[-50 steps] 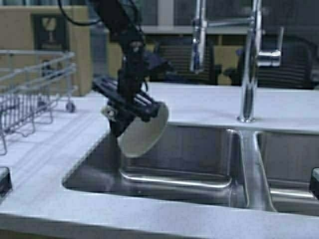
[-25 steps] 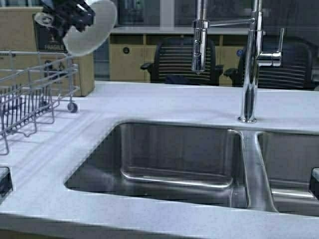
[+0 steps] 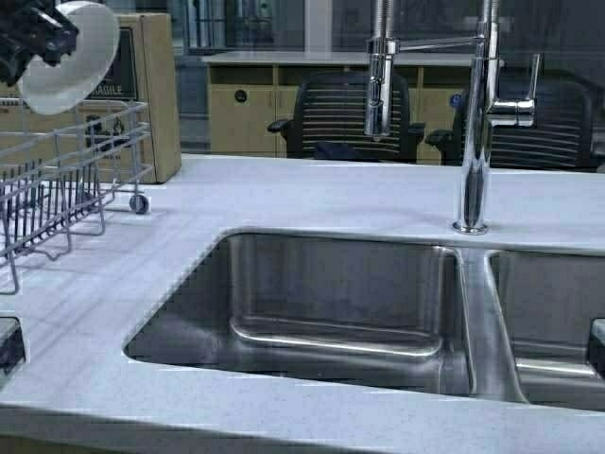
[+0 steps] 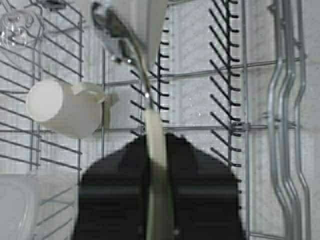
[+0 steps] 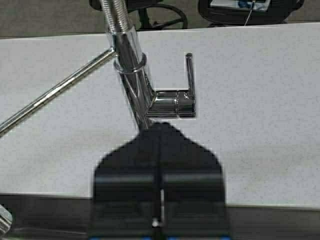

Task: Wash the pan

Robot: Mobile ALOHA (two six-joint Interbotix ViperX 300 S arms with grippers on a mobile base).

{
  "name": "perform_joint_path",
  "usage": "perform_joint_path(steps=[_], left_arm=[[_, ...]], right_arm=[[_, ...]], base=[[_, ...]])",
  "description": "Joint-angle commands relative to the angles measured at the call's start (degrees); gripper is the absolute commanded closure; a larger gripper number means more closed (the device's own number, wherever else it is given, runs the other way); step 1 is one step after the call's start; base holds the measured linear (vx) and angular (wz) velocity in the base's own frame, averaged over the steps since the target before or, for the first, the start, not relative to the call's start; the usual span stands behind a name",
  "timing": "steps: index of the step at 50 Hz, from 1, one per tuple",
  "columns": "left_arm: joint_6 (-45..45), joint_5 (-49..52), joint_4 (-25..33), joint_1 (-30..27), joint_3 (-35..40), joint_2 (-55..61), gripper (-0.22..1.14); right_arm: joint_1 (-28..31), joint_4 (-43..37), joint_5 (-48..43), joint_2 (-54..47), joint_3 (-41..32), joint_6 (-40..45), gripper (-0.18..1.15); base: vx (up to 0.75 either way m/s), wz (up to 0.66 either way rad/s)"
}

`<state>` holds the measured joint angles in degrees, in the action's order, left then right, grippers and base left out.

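The cream-white pan (image 3: 76, 57) hangs tilted in the air at the top left of the high view, above the wire dish rack (image 3: 57, 180). My left gripper (image 3: 33, 38) is shut on its handle. In the left wrist view the cream handle (image 4: 157, 165) runs between the dark fingers of the left gripper (image 4: 156, 145), with the rack's wires below it. My right gripper (image 5: 159, 131) is shut and empty, pointing at the faucet's lever (image 5: 189, 75) over the counter. It does not show in the high view.
A double steel sink (image 3: 331, 303) is set in the grey counter, with a tall faucet (image 3: 473, 113) behind the divider. A white cup (image 4: 60, 107) lies in the rack. A cardboard box (image 3: 151, 85) stands behind the rack.
My left arm has lifted the pan out of the sink, up and to the left, and now holds it over the dish rack.
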<state>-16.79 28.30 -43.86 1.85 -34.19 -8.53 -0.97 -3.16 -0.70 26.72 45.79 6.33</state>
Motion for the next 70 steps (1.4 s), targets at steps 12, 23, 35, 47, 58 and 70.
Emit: perform_joint_path(steps=[12, 23, 35, 47, 58, 70], left_arm=[[1.3, -9.1, 1.7, -9.8, -2.3, 3.1, 0.88], [11.3, -9.4, 1.2, -10.7, -2.5, 9.1, 0.88], [12.0, -9.5, 2.8, -14.1, -2.1, 12.9, 0.88], [11.9, -9.7, 3.6, -14.2, -2.1, 14.6, 0.88], [11.5, -9.7, 4.9, -14.2, -2.0, 14.6, 0.88], [10.9, -10.1, 6.9, -14.2, -2.0, 14.2, 0.61]], right_arm=[[0.0, -0.1, -0.6, 0.7, -1.0, -0.1, 0.92], [0.0, 0.0, -0.6, 0.7, -1.0, -0.1, 0.92], [0.0, 0.0, -0.5, 0.7, -1.0, -0.1, 0.92], [0.0, 0.0, -0.5, 0.7, -1.0, -0.1, 0.92], [0.0, -0.1, -0.5, 0.7, -0.8, -0.1, 0.92], [0.0, -0.1, -0.6, 0.7, -0.8, -0.1, 0.92]], base=[[0.0, 0.0], [0.0, 0.0], [0.0, 0.0], [0.0, 0.0], [0.0, 0.0], [0.0, 0.0]])
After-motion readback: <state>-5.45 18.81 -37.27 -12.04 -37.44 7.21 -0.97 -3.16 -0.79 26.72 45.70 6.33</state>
